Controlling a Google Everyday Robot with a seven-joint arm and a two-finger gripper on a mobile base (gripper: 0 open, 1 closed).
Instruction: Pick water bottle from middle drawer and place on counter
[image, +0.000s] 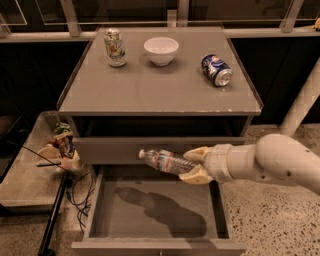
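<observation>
The water bottle (164, 161) is a clear ribbed bottle with a white cap pointing left and a red-blue-white label. It lies nearly level in the air, above the open middle drawer (95, 200), in front of a closed drawer front. My gripper (196, 164) comes in from the right on a white arm and is shut on the bottle's base end. The bottle's shadow falls on the drawer's bare floor. The counter (150, 90) is the flat grey top of the cabinet, above and behind the bottle.
On the counter stand a green soda can (115, 47) at the back left, a white bowl (161, 50) at the back middle, and a blue soda can (217, 70) lying on its side at the right. A low side table (20, 180) with clutter and cables is on the left.
</observation>
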